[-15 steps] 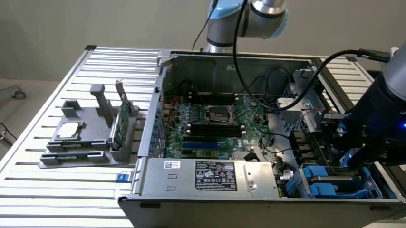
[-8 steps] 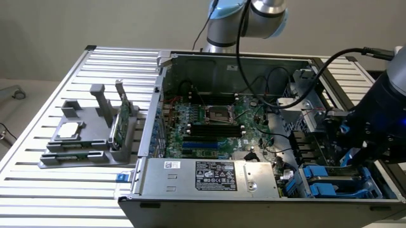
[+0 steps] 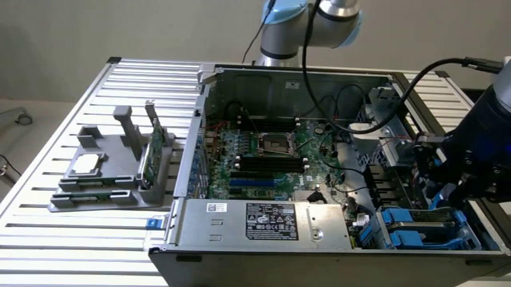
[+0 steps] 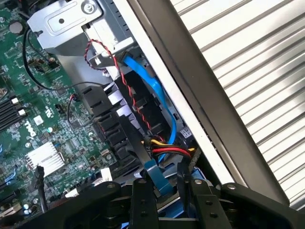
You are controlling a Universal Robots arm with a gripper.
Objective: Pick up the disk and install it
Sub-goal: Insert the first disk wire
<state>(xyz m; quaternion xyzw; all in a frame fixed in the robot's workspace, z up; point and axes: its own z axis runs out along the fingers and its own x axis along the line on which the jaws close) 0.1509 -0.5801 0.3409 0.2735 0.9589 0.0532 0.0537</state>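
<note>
A: Item, disk (image 3: 422, 227)?
B: Sat in the case's (image 3: 319, 266) drive bay, beneath the gripper (image 4: 163, 190); grip state could not be told.
A: Hazard?
B: Blue cable (image 4: 153, 90) lay close; a snag could dislodge it.

A desk (image 3: 96, 239) of ribbed silver slats carries everything. An open computer case (image 3: 194, 155) lies on its side directly on the slats and takes up most of the exterior view's right half. The fingers (image 4: 142, 205) hang inside this case, close to one side wall. In the wrist view, bare slats run just outside that wall, near the fingers. A flat grey fixture (image 3: 104, 200) also lies directly on the desk. It is well apart from the fingers, beyond the case's opposite wall, with bare slats around it.
</note>
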